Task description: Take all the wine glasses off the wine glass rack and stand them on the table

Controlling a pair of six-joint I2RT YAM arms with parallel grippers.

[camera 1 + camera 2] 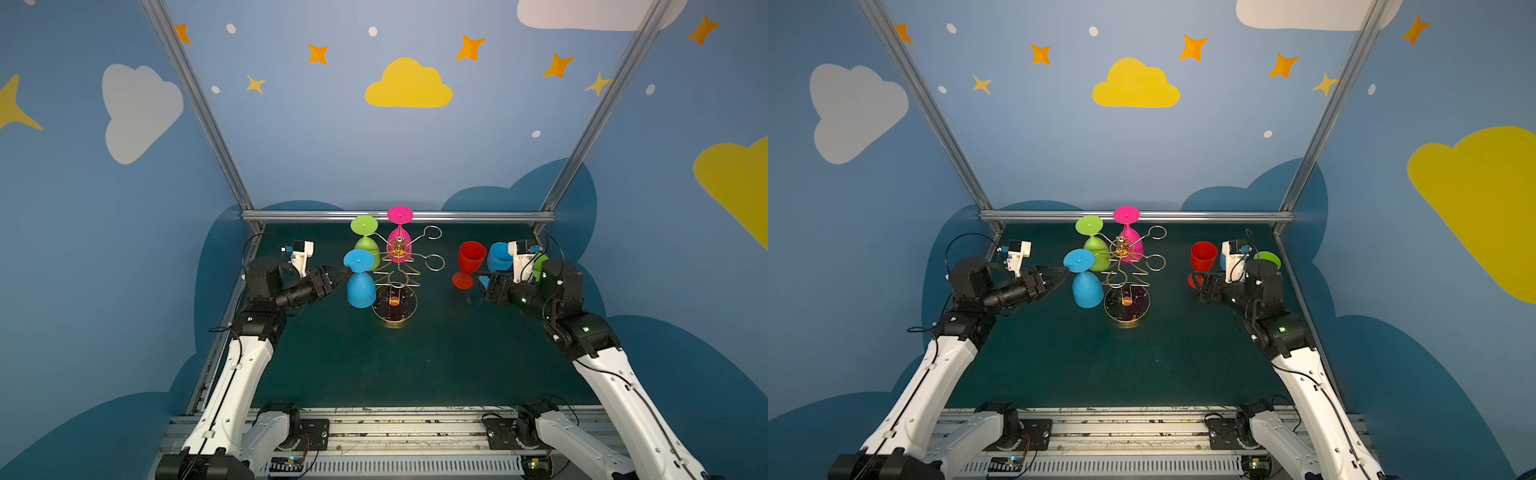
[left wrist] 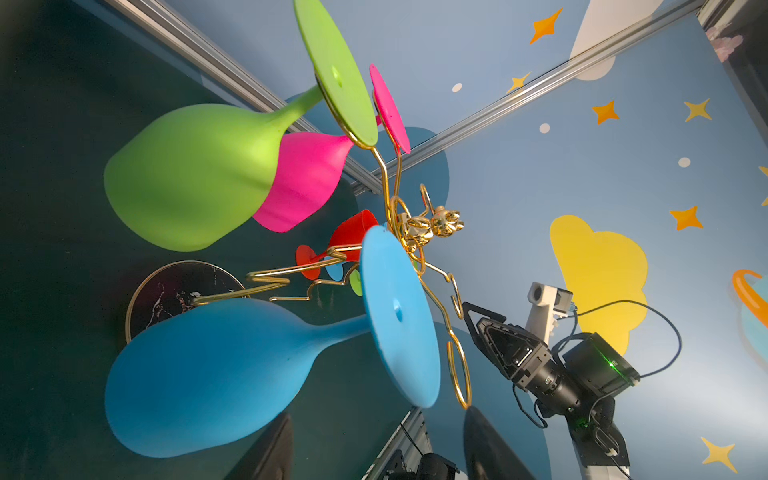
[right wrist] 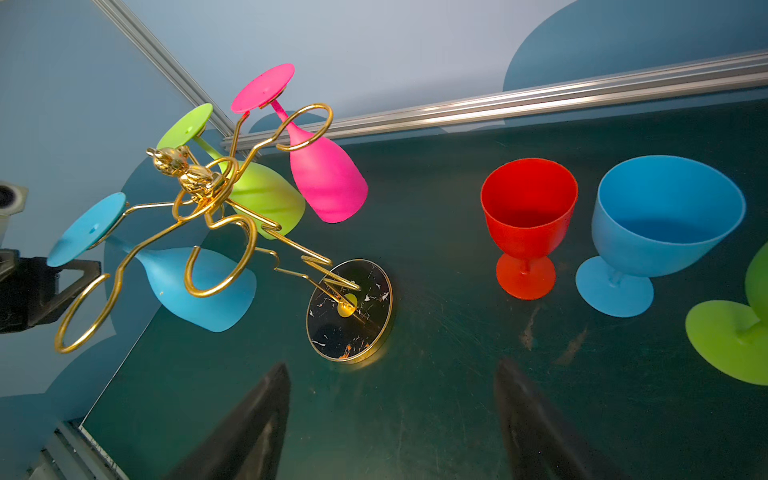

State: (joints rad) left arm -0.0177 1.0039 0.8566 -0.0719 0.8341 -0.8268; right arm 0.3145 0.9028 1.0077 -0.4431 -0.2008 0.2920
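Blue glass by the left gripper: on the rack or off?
On. The blue glass hangs upside down from the rack, foot over one arm, bowl off the table; left gripper open beside it.

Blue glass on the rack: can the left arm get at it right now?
Probably yes. The left tool is open right beside the blue glass, about level with its stem, nothing between them. The green glass and pink glass hang farther back on the rack, clear of that approach.

The arms (image 1: 245,374) have white links (image 1: 611,386), black joints (image 1: 266,278), green lights (image 1: 586,329), black cables (image 1: 967,234) and tapered black fingers (image 3: 257,424).
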